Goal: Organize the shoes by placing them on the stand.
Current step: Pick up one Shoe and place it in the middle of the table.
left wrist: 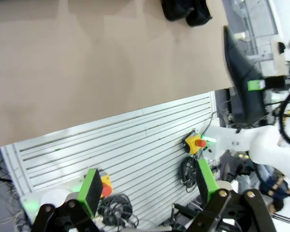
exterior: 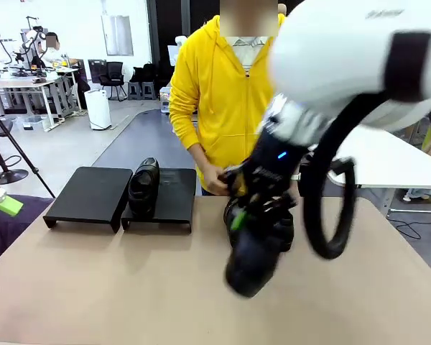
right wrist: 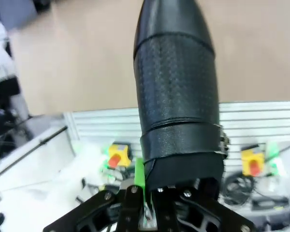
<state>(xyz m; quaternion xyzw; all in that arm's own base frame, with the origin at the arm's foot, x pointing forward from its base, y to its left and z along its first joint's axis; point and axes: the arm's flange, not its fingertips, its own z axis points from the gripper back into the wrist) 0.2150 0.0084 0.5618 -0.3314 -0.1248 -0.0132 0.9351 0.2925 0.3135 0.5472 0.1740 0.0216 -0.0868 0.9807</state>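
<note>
The right claw is clamped on the heel end of one black shoe, with a green pad pressed against its side. The shoe's long axis carries straight on from the fingers, toe away from the claw. In the front view the toe end tilts down toward the robot's edge of the surface; it is held above the surface and blurred.

The left claw hangs with its jaws spread wide, gripping nothing, out past the surface's near edge.

What look like two more shoes sit side by side on the surface, cut off by the picture's top.

A fourth shoe lies on the stand, its long axis running near to far. It is at the left side of the right section, just beside the seam. The left section is bare, and so is the rest of the right one. A broad open stretch of surface lies in front of the stand.

That makes four shoes and two stand sections.
</note>
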